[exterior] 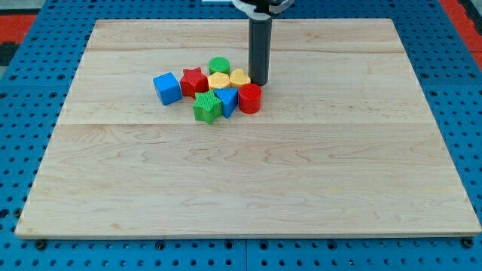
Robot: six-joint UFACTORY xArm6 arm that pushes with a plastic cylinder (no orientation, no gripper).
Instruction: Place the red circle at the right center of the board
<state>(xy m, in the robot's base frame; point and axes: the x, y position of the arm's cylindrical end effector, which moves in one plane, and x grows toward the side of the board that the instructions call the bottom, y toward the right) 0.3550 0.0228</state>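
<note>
The red circle (250,98) stands on the wooden board (248,181) at the right end of a tight cluster of blocks, about midway between the board's left and right edges, toward the view's top. My tip (259,82) is just above the red circle toward the view's top, beside a yellow heart block (240,77), close to or touching both. The dark rod rises from the tip to the view's top edge.
The cluster also holds a blue cube (167,88) at its left, a red star (194,81), a green circle (220,65), a yellow block (219,80), a green star (206,107) and a blue block (227,101). A blue pegboard (22,113) surrounds the board.
</note>
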